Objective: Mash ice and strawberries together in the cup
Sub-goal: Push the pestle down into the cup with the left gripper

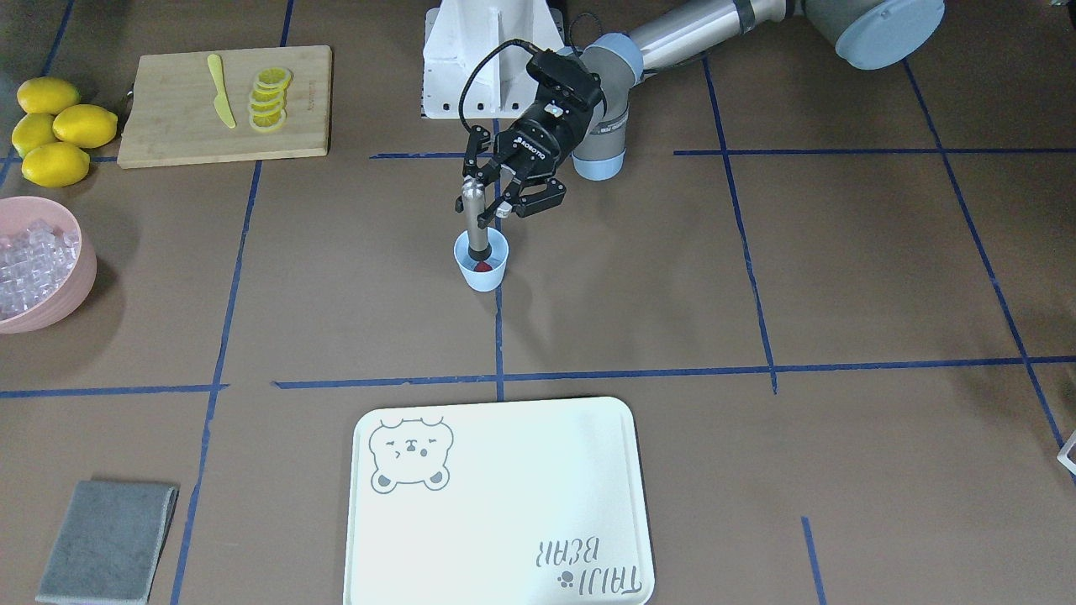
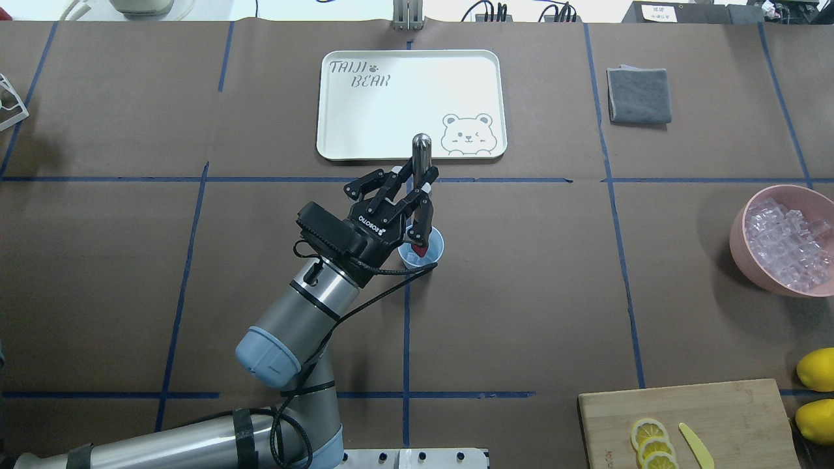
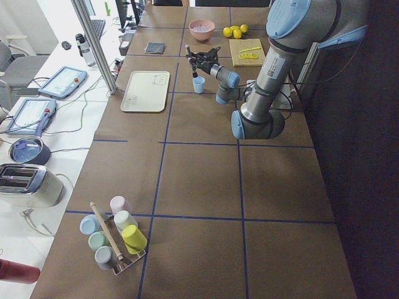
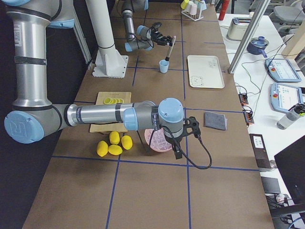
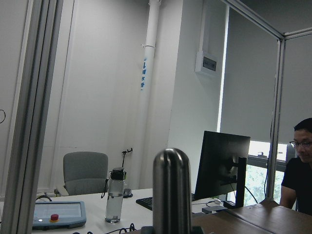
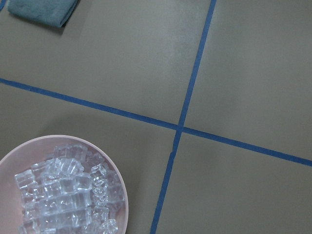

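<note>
The light blue cup [image 1: 482, 270] stands at the middle of the table, with a red strawberry [image 1: 482, 266] inside it. My left gripper [image 1: 489, 207] is shut on a metal muddler [image 1: 475, 220] that stands upright with its lower end just above the cup [image 2: 423, 250]. The muddler's rounded top [image 5: 171, 185] shows in the left wrist view. Ice [image 2: 785, 242] lies heaped in a pink bowl [image 2: 743, 251]; whether any ice is in the cup I cannot tell. My right gripper [image 4: 189, 127] hangs over that bowl [image 6: 117, 180]; it is open.
A white bear tray [image 1: 504, 504] lies on the operators' side of the cup. A cutting board [image 1: 168, 126] carries lemon slices [image 1: 269, 99] and a yellow knife [image 1: 222, 91], with whole lemons [image 1: 55, 130] beside it. A grey cloth [image 1: 109, 542] lies folded. A person [image 5: 300, 170] sits beyond the table.
</note>
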Tool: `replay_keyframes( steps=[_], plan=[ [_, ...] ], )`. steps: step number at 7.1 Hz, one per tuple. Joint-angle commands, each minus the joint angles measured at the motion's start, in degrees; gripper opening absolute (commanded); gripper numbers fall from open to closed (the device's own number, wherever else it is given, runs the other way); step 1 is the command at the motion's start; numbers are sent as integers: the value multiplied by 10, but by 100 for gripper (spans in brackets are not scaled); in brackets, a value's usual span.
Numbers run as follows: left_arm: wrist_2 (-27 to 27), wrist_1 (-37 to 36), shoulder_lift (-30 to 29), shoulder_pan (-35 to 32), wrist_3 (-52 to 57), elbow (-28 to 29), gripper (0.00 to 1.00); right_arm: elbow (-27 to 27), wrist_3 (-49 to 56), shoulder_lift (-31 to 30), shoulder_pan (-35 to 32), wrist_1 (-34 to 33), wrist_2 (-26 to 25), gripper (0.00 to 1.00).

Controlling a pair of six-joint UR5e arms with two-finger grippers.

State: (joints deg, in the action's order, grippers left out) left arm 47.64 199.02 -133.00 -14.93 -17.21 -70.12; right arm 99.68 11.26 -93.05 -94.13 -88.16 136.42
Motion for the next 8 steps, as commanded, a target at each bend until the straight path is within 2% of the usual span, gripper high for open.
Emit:
replay_keyframes(
  steps=[1, 8],
  plan=[
    [0, 12, 1, 10, 0, 3, 0, 1, 0, -1, 0, 0, 0, 99],
    [0, 12, 2, 10, -20, 38, 0, -2, 1, -3, 0, 0, -2, 99]
  ],
)
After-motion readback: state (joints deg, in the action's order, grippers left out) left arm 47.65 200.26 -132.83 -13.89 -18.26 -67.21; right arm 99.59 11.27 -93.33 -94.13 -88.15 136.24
